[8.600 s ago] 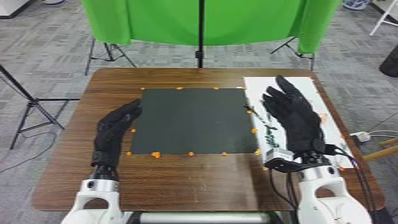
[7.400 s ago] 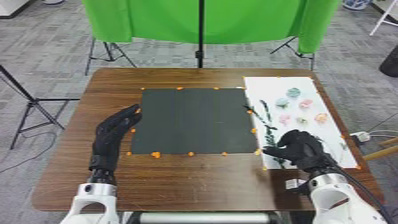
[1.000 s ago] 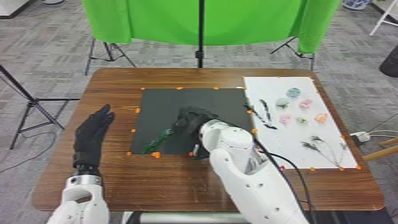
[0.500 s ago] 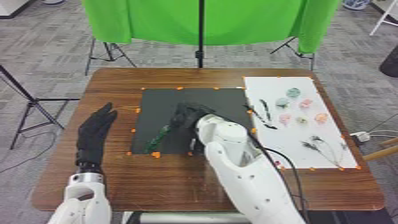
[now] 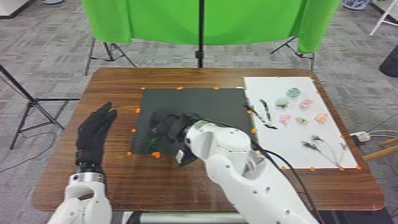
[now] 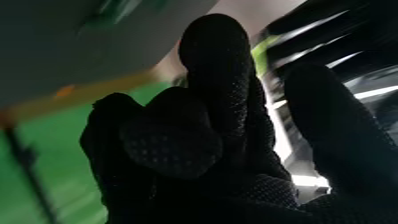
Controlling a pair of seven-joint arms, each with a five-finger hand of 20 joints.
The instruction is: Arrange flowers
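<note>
Head view: green leafy sprig [image 5: 153, 144] lies on the dark board [image 5: 195, 102], toward its near left corner; right hand [image 5: 173, 122] above the board, just beyond the sprig, its arm reaching in across the near edge; in the right wrist view its fingers [image 6: 213, 55] stand loosely apart, a gap between them, nothing seen held; the green of the sprig shows off the fingers, blurred. White sheet [image 5: 275, 160] beside the board, on the right; on it dark slender stems [image 5: 266, 112], a loose group of blue-green, pink and pale flower heads [image 5: 321, 118], and, nearer the robot, wispy stems [image 5: 327, 149] fanned out. Left hand [image 5: 92, 131] over the brown table [image 5: 178, 187], left of the board; fingers straight, close together. Green cloth [image 5: 151, 22] hangs past the far edge.
</note>
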